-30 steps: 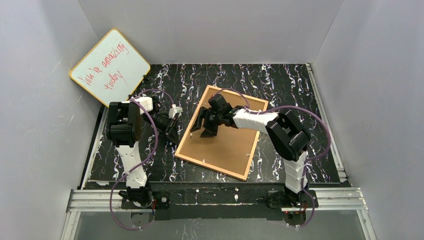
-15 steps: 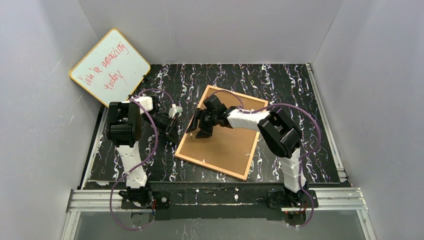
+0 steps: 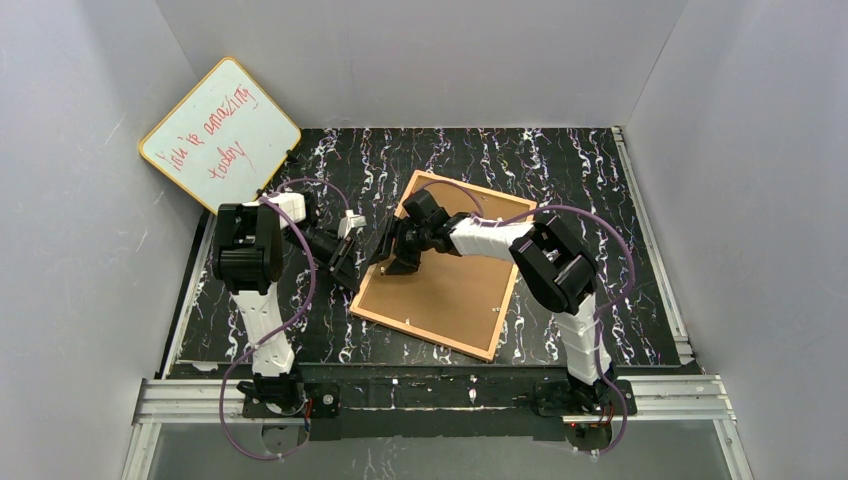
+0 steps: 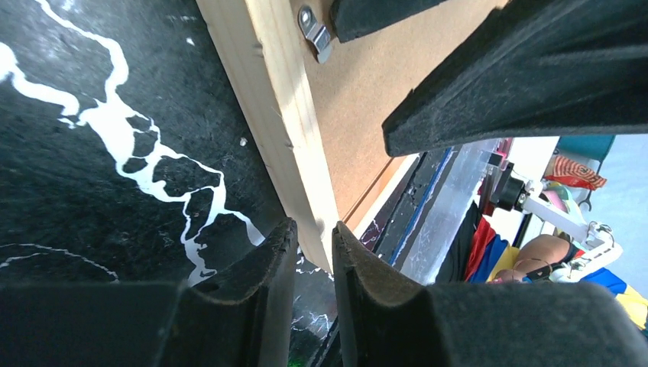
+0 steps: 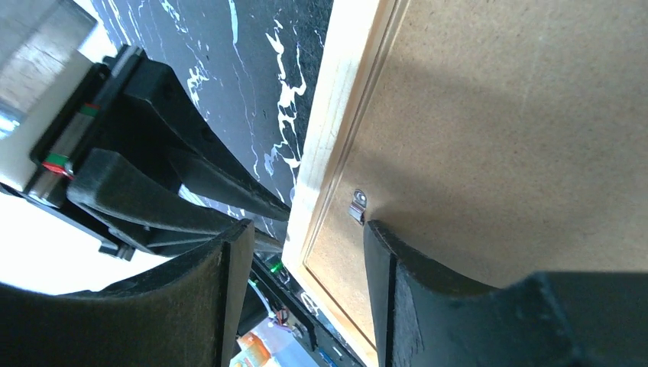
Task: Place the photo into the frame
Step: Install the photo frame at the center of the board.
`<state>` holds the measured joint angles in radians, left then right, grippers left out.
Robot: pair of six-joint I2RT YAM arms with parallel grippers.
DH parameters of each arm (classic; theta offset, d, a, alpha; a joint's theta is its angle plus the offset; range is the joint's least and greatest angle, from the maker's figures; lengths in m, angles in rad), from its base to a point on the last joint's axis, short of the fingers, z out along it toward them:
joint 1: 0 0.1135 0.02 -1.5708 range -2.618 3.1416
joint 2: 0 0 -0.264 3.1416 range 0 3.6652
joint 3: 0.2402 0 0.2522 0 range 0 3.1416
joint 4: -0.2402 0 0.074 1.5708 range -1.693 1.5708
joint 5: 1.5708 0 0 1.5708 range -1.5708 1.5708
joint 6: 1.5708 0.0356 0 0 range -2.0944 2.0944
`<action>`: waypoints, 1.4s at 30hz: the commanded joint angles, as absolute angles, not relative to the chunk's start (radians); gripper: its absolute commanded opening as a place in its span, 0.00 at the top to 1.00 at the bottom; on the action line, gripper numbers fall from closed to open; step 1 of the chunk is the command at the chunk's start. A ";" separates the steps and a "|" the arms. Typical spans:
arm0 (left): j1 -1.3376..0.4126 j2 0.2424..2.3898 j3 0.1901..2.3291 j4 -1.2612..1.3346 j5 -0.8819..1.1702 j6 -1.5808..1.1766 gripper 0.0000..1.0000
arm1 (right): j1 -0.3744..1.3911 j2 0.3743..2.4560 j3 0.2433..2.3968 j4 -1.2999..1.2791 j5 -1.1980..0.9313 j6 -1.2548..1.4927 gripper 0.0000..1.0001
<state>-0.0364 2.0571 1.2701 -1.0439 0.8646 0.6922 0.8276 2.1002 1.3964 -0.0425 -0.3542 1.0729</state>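
Frame of thin light wood [image 3: 420, 336], rectangular, lies back-up and askew in the middle of the black, white-veined mat [image 3: 560, 170], with a flat brown backing board [image 3: 450, 290] filling it. The left gripper [image 4: 315, 248] has its dark padded fingers [image 4: 267, 264] almost together, only a slim gap between them; the frame's left rail runs into that gap, but whether it is pinched I cannot tell. The right gripper [image 5: 302, 267] stands wide open astride that same rail, one finger over the board and the other out over the mat.

The wrist cameras show a small silver metal turn-clip [image 5: 357, 206] on the board's edge, just beside the right gripper's inner finger; the right wrist view also shows the left gripper's fingers against the rail's outer side.

Only the overhead view shows a yellow-rimmed whiteboard [image 3: 220, 135] leaning in the far-left corner; its red handwriting ends in "amazing today", and the first word is too small to read. No brand marks can be made out.
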 commanded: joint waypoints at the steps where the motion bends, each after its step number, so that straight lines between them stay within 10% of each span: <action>1: -0.039 2.036 1.236 -1.049 0.896 0.716 0.78 | 0.837 2.136 1.432 -0.028 -0.356 1.092 0.37; 42: -0.053 2.038 1.184 -1.004 0.893 0.720 0.80 | 0.858 2.216 1.542 -0.011 -0.209 1.123 0.41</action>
<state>-0.0383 2.0571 1.2179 -1.0054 0.8783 0.6960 0.8524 2.1597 1.4982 -0.1108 -0.3241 1.1301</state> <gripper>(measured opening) 0.208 0.588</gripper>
